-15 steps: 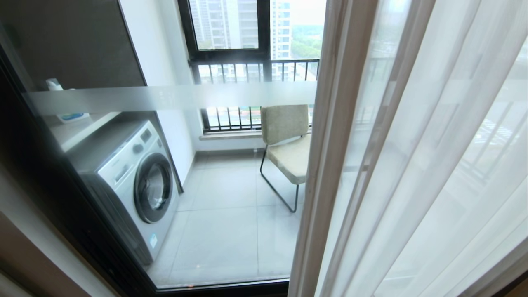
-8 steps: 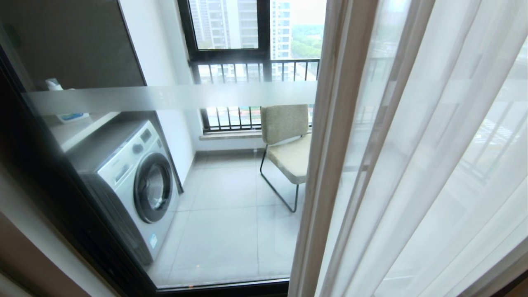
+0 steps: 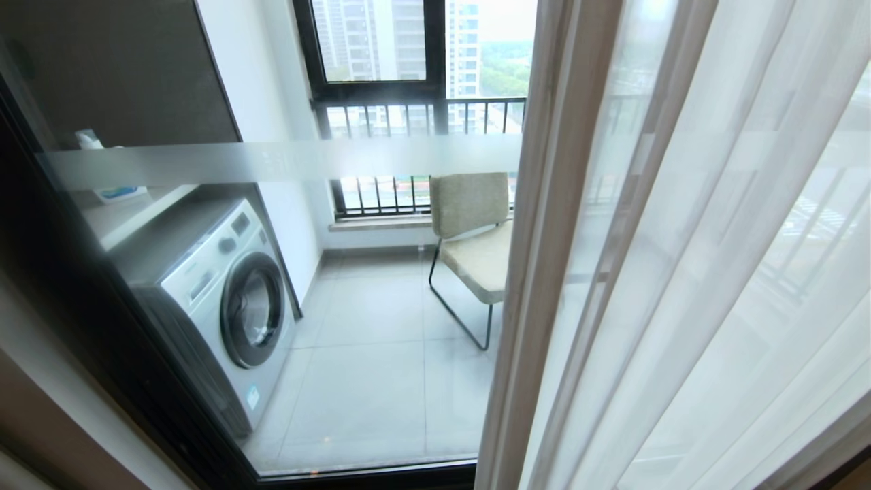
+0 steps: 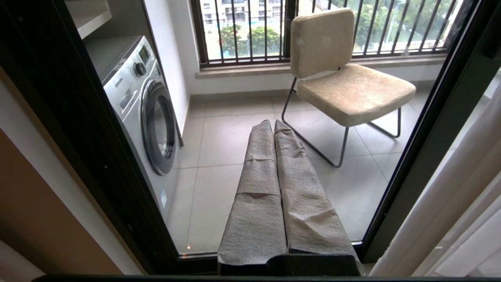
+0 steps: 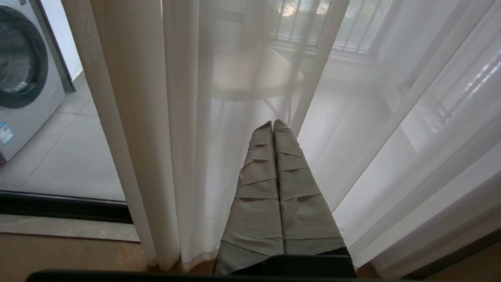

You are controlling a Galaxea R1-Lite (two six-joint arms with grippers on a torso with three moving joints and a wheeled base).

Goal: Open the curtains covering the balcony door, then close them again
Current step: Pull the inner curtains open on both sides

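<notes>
the sheer curtain (image 5: 242, 78) is hung over the right part of the door (image 3: 286, 163), its edge near mid-pane. both the left gripper (image 4: 274, 124) and right gripper (image 5: 273, 124) are clenched, with nothing held. the thin folds could be pushed aside rather than caught, or snagged on the padded fingers (image 5: 291, 176) if the jaws are not parted first.

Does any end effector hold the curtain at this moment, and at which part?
No, nothing is held. The left end effector and right end effector are both shut and empty; the right points at the sheer curtain.

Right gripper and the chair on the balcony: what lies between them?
The sheer curtain hangs between the right gripper and the chair, in the right wrist view.
</notes>
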